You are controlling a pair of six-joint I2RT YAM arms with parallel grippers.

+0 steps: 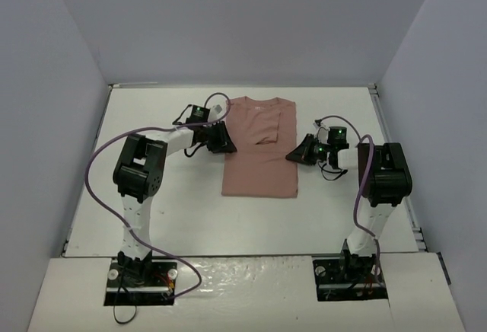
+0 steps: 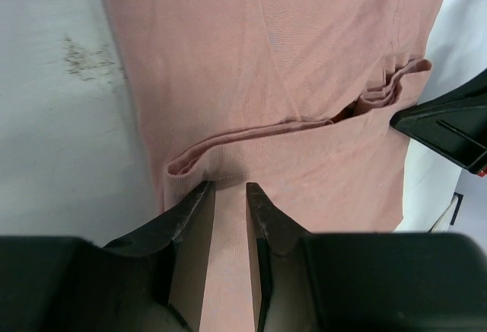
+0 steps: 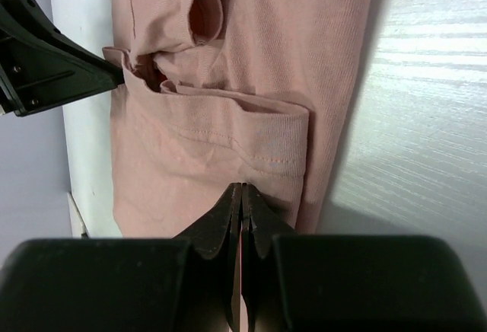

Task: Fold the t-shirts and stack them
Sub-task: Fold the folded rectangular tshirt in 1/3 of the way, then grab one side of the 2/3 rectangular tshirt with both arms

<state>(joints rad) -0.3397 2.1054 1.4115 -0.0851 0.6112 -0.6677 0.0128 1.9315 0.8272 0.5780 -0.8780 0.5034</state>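
Seemingly, the left edge of the t-shirt [image 1: 259,149] is right at the barely parted fingers of the left gripper [image 2: 228,191]. At its right edge, those of the right gripper [image 3: 241,191] are pressed together. Even lifting is advised.

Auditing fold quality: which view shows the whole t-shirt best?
Top external: the whole t-shirt lies there as a narrow folded rectangle, its outline almost fully visible. Both wrist views show only close patches of it: sleeve folds and hems, cropped by the frame.

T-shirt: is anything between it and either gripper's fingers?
Nothing visible stands in the way. The left gripper and the right gripper are both right at the t-shirt, one at each side edge.
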